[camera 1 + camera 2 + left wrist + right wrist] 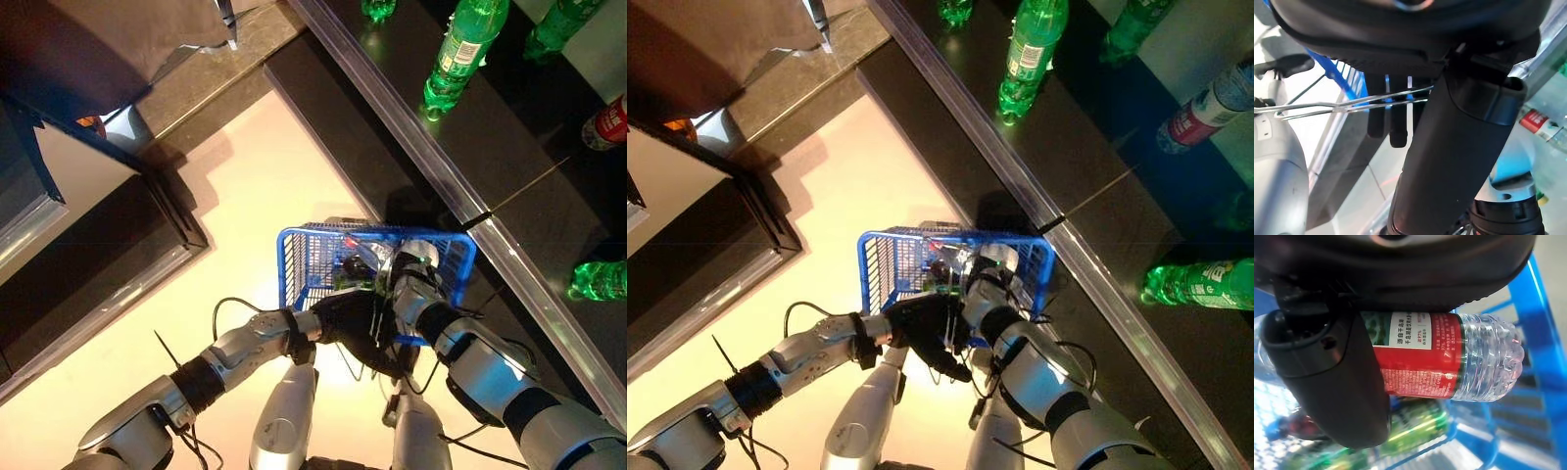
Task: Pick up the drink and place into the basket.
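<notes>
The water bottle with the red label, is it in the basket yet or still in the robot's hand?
Still held: the right hand is curled round the water bottle, over the blue basket, not released.

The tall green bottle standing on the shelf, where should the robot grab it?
Around the middle, at the label, coming from the shelf's open front edge. The green bottle stands upright, apart from its neighbours, and its round body suits curled fingers. The right hand must first release its water bottle.
</notes>
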Available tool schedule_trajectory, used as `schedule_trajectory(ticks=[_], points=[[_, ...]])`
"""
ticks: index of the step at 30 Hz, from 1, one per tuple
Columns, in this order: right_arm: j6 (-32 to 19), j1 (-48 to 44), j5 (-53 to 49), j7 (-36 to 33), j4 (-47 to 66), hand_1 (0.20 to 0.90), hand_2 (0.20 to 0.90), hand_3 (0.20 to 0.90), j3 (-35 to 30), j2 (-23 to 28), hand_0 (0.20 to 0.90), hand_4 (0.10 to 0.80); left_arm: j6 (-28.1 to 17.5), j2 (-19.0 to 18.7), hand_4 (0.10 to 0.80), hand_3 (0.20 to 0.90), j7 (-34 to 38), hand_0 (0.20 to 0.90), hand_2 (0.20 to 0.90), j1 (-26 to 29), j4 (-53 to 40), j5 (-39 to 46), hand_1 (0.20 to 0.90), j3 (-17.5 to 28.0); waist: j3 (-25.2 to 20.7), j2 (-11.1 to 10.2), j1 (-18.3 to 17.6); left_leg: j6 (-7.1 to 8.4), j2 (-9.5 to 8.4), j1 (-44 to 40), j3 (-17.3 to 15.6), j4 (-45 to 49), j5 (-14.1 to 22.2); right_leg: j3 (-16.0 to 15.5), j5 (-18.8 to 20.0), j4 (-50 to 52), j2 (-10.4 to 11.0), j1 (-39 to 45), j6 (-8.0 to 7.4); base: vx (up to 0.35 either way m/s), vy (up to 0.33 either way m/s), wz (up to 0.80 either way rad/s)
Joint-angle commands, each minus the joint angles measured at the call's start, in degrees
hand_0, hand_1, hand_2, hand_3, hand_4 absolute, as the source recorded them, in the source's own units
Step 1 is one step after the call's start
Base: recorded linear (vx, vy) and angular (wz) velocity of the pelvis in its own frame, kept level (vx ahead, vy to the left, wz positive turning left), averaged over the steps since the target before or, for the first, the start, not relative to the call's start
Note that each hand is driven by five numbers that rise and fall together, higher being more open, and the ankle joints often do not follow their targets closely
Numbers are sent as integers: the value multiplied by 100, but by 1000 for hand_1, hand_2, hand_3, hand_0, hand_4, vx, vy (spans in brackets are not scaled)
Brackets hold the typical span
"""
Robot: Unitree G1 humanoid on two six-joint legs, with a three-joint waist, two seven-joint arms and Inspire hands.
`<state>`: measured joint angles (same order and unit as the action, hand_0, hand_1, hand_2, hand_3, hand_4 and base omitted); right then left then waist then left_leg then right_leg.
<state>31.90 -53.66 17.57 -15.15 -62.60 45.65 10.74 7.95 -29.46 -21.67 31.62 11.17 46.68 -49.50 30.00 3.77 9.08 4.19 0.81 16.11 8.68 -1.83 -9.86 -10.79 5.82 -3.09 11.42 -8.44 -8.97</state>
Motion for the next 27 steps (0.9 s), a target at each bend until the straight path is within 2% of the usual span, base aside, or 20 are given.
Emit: schedule_trajectory(ticks=[1, 4, 7, 8, 10, 20, 27], points=[[-289, -909, 1728, -260, -31, 300, 300, 200, 709, 7, 300, 100, -1225, 1426, 100, 200, -827, 300, 300, 525, -1803, 861, 300, -275, -255, 154, 18, -395, 14, 1, -237, 188, 433, 121, 238, 670, 429, -614, 155, -34, 22, 2], [-351, -835, 2357, -133, -54, 300, 300, 200, 989, 62, 300, 100, -1395, 1385, 100, 200, -801, 300, 300, 553, -1763, 873, 300, -403, -250, 137, 8, -395, 20, 27, -250, 166, 421, 124, 253, 661, 426, -654, 128, -16, 9, 2], [-319, -802, 2368, -171, -100, 307, 307, 208, 1146, 100, 307, 108, -1558, 1374, 100, 200, -774, 300, 300, 592, -1680, 870, 300, -524, -247, 109, 2, -392, 27, 43, -261, 142, 406, 119, 272, 659, 431, -691, 108, 0, 0, 0], [-231, -784, 2225, -152, -135, 585, 585, 532, 1179, 78, 585, 432, -1632, 1368, 100, 200, -765, 300, 300, 638, -1616, 884, 300, -582, -251, 83, 1, -386, 27, 59, -265, 141, 400, 115, 282, 658, 433, -711, 102, 0, 0, 0], [-159, -722, 2092, -197, -204, 900, 900, 900, 1170, 18, 900, 800, -1674, 1400, 100, 200, -760, 300, 300, 656, -1536, 875, 300, -618, -258, 62, -3, -385, 34, 49, -265, 116, 397, 115, 280, 658, 417, -718, 104, 0, 0, 0], [-382, -617, 1704, -625, -709, 900, 900, 900, 995, -148, 900, 800, -1834, 1590, 100, 200, -781, 300, 300, 845, -1214, 971, 300, -723, -271, 84, -26, -392, 28, 46, -263, 108, 402, 75, 263, 683, 407, -746, 112, 0, 0, 0], [-1076, -608, 986, -1027, -776, 900, 900, 900, 865, -107, 900, 800, -1988, 1595, 100, 200, -554, 300, 300, 913, -1085, 1087, 300, -727, -315, 103, -45, -391, 32, -21, -249, 59, 411, 37, 240, 652, 386, -695, 125, 0, 0, 0]])
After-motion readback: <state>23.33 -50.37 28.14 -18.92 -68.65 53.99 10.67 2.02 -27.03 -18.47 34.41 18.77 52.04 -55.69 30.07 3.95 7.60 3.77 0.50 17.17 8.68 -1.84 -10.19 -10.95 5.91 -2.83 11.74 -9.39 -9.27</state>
